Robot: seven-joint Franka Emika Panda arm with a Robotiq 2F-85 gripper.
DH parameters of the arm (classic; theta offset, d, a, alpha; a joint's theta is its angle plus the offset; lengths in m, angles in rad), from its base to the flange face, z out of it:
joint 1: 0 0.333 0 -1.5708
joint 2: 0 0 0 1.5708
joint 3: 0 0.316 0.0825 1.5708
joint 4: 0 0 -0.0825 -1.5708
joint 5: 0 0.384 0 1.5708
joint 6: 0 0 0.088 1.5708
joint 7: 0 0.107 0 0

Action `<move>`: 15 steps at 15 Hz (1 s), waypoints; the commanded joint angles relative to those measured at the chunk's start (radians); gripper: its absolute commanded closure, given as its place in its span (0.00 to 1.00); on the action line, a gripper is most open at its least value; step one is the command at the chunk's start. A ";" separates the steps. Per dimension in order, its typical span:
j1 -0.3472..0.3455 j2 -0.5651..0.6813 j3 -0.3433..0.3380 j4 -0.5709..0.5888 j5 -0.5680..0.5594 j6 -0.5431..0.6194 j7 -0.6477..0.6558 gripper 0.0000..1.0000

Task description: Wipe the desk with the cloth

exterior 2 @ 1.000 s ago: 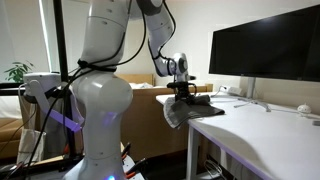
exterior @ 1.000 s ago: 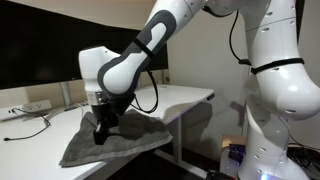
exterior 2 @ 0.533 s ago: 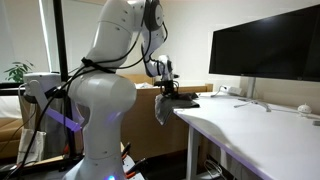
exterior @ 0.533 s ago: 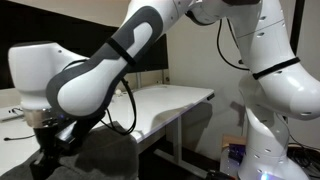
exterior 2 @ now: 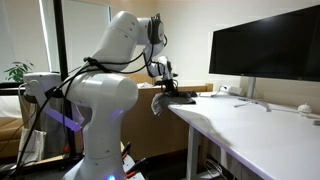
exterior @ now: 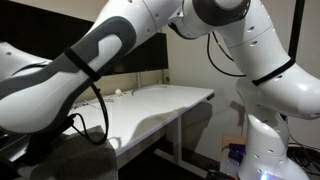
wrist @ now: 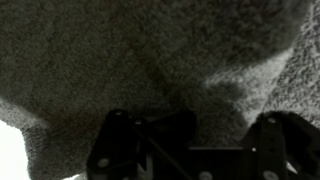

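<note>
The grey cloth [exterior 2: 160,104] lies at the end edge of the white desk [exterior 2: 260,135] and partly hangs over it. It also shows at the bottom left of an exterior view [exterior: 95,160], beside the desk top [exterior: 150,105]. My gripper [exterior 2: 166,90] points down on the cloth at that edge. In the wrist view the cloth [wrist: 150,50] fills the picture, and a fold of it runs down between the dark fingers [wrist: 120,140] of my gripper [wrist: 222,140], which is shut on it. In the close exterior view my own arm hides the gripper.
A large black monitor [exterior 2: 265,50] stands at the back of the desk with a small white object [exterior 2: 305,109] near it. The robot's white base [exterior 2: 95,120] stands beside the desk end. A cable hangs by the arm [exterior: 100,110].
My gripper has dragged the cloth along the desk to its end edge. The cloth now hangs further over that edge, and the arm fills more of the close exterior view.
</note>
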 commanded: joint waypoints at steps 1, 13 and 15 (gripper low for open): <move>0.035 0.091 -0.047 0.132 -0.030 -0.048 0.024 0.93; -0.085 0.049 -0.134 0.116 -0.001 -0.034 -0.027 0.94; -0.124 0.023 -0.140 0.087 0.005 -0.027 -0.040 0.94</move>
